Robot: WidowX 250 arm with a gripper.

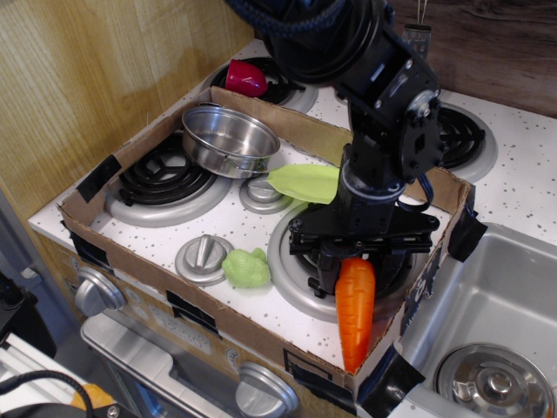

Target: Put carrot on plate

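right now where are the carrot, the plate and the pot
carrot (pixel 355 305), main view, middle of the orange body
plate (pixel 305 182), main view, visible lime-green part left of the arm
pot (pixel 229 137), main view, inside of the steel bowl

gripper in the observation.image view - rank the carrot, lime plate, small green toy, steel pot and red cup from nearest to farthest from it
1. carrot: its top sits right at the gripper, body pointing toward the box's front edge.
2. plate: just behind the gripper, partly hidden by the arm.
3. small green toy: to the image left, about as close as the plate; too close to call.
4. steel pot: back left.
5. red cup: outside the box, farthest back.
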